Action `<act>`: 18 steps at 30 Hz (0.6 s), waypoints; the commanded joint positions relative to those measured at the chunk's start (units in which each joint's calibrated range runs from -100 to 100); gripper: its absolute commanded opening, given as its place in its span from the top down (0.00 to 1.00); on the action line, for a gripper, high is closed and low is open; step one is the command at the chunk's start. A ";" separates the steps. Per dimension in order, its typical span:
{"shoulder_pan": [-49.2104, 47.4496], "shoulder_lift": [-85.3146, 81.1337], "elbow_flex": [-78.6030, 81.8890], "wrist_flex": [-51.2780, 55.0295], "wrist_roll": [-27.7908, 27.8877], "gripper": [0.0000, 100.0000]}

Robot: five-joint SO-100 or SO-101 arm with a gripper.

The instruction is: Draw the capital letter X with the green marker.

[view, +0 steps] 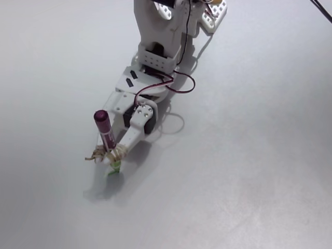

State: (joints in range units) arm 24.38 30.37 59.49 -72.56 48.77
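Slim two-ended green marker (107, 143), purple half up, green tip down, stands near-vertical, tip at or just off the grey table (249, 155); contact unclear. White two-finger gripper (110, 155) is closed around its lower half, bound with tan rubber bands (104, 154). No stroke visible below the fingers.

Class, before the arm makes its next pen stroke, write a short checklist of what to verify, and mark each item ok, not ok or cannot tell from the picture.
1. The green marker sits in the gripper: ok, held between the fingers with its purple end up.
2. It is also fastened there: ok, rubber bands wrap marker and fingers.
3. Green tip points down at the table: ok.
4. Tip actually touches the surface: cannot tell, only that it is very close.
5. Any stroke already drawn: cannot tell, no clear mark shows.
6. Nothing lying near the tip in its way: ok.
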 commanded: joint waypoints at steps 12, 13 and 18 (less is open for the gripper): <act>-1.96 -7.59 -1.52 0.27 0.49 0.99; -1.67 -7.11 -4.13 0.84 0.34 0.99; -1.10 -4.16 -12.39 2.39 -0.20 0.99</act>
State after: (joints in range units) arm 21.98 25.92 51.09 -70.85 48.82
